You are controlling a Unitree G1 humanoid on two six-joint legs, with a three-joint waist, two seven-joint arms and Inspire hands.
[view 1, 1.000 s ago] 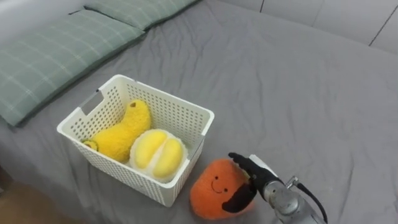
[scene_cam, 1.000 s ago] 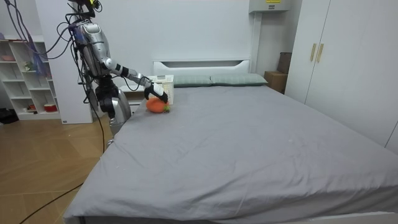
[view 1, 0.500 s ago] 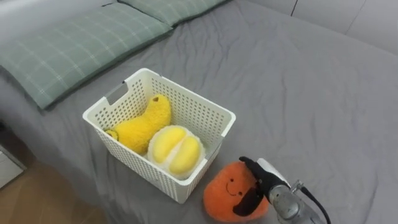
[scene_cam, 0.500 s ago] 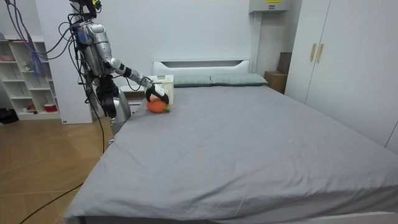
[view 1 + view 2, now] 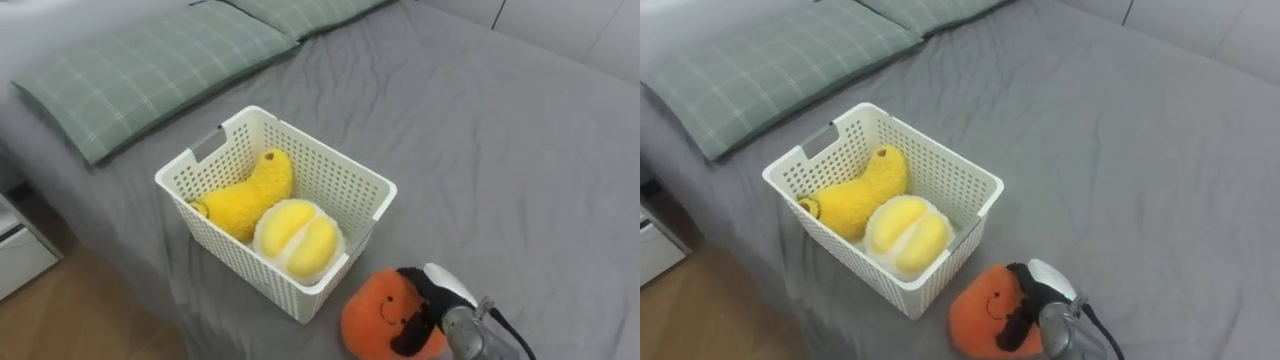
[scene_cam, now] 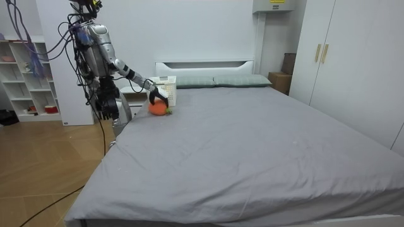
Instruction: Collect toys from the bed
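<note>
**At the bed's near edge: right hand closing on the orange toy, two yellow toys in the basket**

Beside the basket's near right corner sits the orange plush toy (image 5: 380,318), low on the grey bed (image 5: 520,150). I cannot tell whether it touches the basket. It is close to round, with no clear long axis. Its small smiling face is turned up and toward the robot's left. The right hand (image 5: 428,300) comes in from the lower right, and its dark fingers are over the toy's right side, just starting to close.

One white slatted basket (image 5: 372,190) stands on the sheet, its long axis running from far left to near right. It holds two yellow toys. The banana-shaped toy (image 5: 250,190) leans along the far side. Its long axis runs from the near left up to the far right, and the rounded, dark-tipped end points to the far right. The round segmented toy (image 5: 298,238) fills the near right part and touches the banana-shaped one. That makes three toys in all, one outside the basket and two inside.

Two green checked pillows (image 5: 150,70) lie end to end at the head of the bed, well apart from the basket.

From the room view, the robot stands on the wooden floor (image 6: 50,164) at the bed's side near the headboard, on the room view's left, with its right arm stretched out to the toy.
</note>
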